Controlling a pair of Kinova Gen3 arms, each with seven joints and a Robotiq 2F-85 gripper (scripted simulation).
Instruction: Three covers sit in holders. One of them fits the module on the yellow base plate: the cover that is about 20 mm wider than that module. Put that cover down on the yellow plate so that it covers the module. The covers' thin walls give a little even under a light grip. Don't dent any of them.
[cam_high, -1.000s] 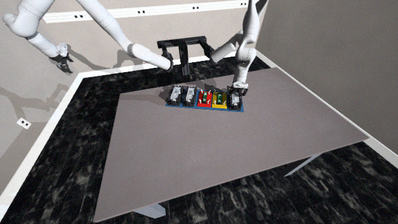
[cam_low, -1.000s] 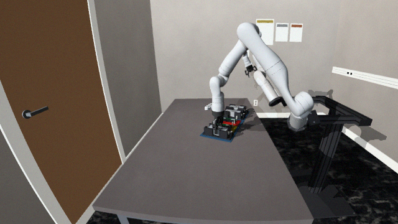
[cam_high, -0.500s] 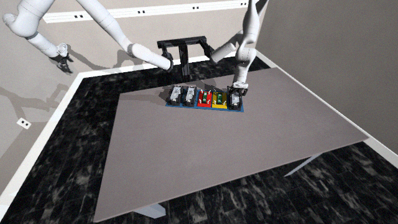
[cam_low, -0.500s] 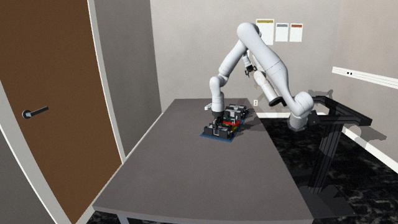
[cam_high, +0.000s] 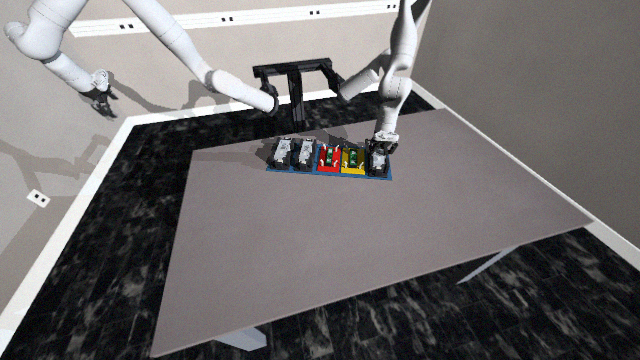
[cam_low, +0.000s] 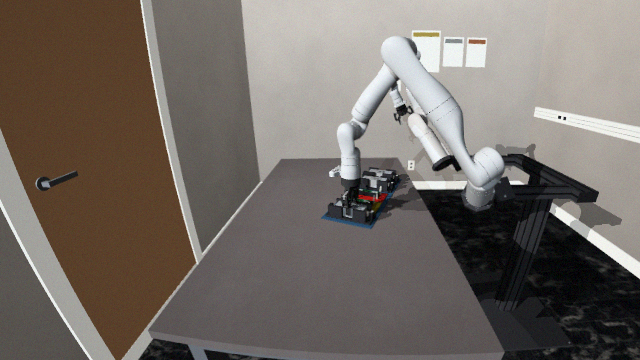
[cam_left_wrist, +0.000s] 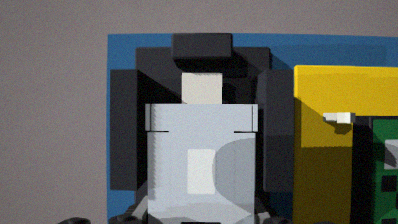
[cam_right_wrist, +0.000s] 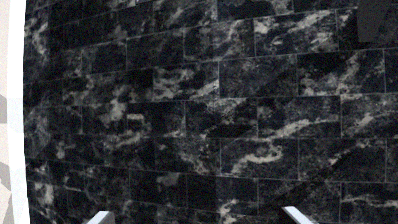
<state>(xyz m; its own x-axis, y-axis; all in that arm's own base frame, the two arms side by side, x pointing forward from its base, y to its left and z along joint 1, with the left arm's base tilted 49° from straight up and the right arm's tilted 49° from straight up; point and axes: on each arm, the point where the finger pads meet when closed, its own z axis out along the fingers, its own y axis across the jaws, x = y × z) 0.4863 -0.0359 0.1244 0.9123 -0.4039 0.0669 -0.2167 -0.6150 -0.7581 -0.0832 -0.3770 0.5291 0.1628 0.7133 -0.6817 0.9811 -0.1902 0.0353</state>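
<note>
A light grey cover (cam_high: 378, 163) (cam_left_wrist: 201, 119) sits in the dark end holder beside the yellow base plate (cam_high: 353, 170) (cam_left_wrist: 345, 90). My left gripper (cam_high: 383, 148) (cam_low: 350, 199) (cam_left_wrist: 201, 216) is down at this cover, shut on its two side walls. In the left wrist view the walls look pressed slightly inward near the fingers. The green module (cam_high: 353, 157) (cam_left_wrist: 384, 172) lies uncovered on the yellow plate. Two other covers (cam_high: 282, 151) (cam_high: 305, 152) sit in their holders at the other end. My right gripper (cam_high: 104, 106) (cam_right_wrist: 196, 215) is open and empty, away from the table.
A red plate (cam_high: 328, 169) with another green module (cam_high: 330, 156) lies between the yellow plate and the two other holders. White posts (cam_left_wrist: 344, 118) stand on the yellow plate. All sit on a blue board (cam_high: 315, 173) (cam_left_wrist: 121, 52) near the table's edge, beside the black robot stand (cam_high: 295, 97).
</note>
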